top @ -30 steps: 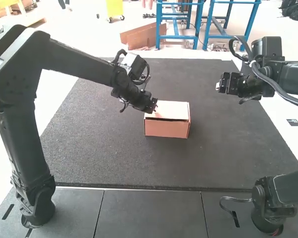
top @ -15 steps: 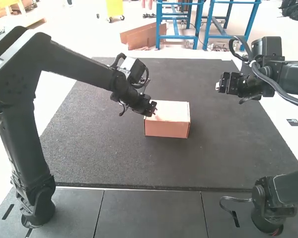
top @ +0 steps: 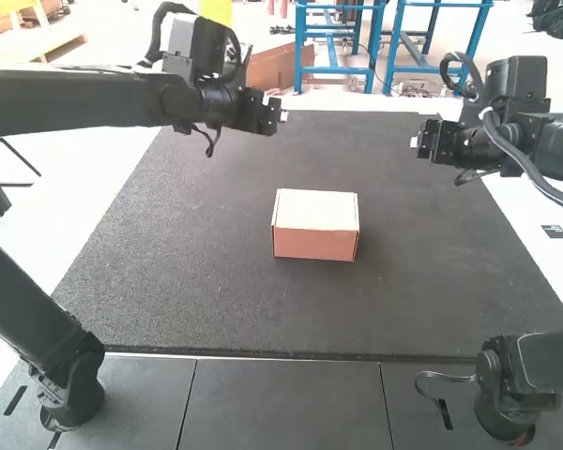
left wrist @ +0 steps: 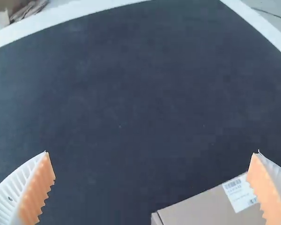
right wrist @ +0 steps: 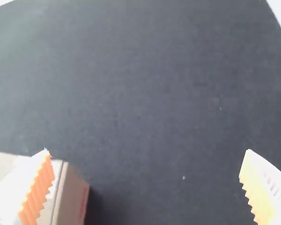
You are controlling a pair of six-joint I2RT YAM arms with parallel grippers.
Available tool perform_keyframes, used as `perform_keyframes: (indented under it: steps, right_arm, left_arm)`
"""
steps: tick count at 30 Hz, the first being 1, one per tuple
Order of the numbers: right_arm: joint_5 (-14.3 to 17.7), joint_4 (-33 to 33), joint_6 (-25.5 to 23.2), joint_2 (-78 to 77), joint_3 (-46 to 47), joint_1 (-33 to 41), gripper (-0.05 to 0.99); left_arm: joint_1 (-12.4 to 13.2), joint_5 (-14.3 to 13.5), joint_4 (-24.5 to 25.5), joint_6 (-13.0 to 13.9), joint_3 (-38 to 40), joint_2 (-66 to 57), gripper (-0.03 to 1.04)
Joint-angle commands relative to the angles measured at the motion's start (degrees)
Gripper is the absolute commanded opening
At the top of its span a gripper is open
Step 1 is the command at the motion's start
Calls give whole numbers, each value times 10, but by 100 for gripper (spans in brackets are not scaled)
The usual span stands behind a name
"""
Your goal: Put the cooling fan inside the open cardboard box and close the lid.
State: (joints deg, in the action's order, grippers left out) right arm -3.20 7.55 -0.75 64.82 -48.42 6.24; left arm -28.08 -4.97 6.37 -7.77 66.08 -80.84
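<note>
Here's the box (top: 315, 225), sitting square on the black mat (top: 169, 244) that covers the tabletop (top: 281, 403), lid flaps down flat and shut, brown sides, with red print on the right one. Left gripper (top: 273, 112) hangs high, up behind the box and off to its left, well apart from it. Look at its wrist view: white ribbed fingers (left wrist: 18, 197) with orange pads spread wide, nothing between them but mat, and a corner of the box with a small white label peeking in by one fingertip. Right gripper (top: 419, 144) is up in the air too, out to the box's right and a bit behind it, well apart. Same story from its own wrist view: orange pads (right wrist: 36, 187) flung wide, empty, bare mat between them, and one edge of the box showing just past a finger. Both arms are held level above the mat, grippers pointing in toward each other over the space behind the box
</note>
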Motion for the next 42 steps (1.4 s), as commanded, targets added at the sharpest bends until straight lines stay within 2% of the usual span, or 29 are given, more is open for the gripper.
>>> perform_keyframes:
  steps: [1, 3, 7, 10, 12, 18, 20, 22, 25, 30, 35, 42]
  right_arm:
    - [-8, -17, 51, -24, -11, -7, 91]
    - [-10, -23, 44, -28, -10, -6, 91]
    - [-8, -45, 44, -49, 4, -5, 91]
    - [-5, -42, 67, -69, 21, -4, 91]
    - [5, -46, 66, -87, 37, -4, 91]
    - [17, -86, 68, -157, 112, -4, 91]
    - [17, -102, 74, -186, 136, -4, 91]
    - [17, -105, 80, -212, 157, -3, 91]
    - [23, -119, 80, -259, 194, -4, 91]
    - [47, -197, 79, -332, 272, -8, 91]
    - [34, -257, 80, -401, 318, -7, 91]
    - [36, -301, 80, -421, 385, -8, 91]
  left_arm:
    - [12, -26, -58, -2, -47, 62, 97]
    - [18, -32, -128, -1, -92, 94, 97]
    - [29, -35, -189, 3, -173, 168, 97]
    - [38, -36, -206, -34, -221, 218, 97]
    - [47, -37, -215, -43, -250, 249, 97]
    - [76, -39, -239, -37, -344, 347, 97]
    - [85, -69, -264, -30, -379, 376, 97]
    - [93, -79, -281, -30, -414, 403, 97]
    - [109, -84, -282, -25, -460, 454, 97]
    - [136, -84, -285, 2, -547, 528, 97]
    - [154, -85, -304, 44, -598, 613, 96]
    - [154, -79, -243, 50, -651, 732, 96]
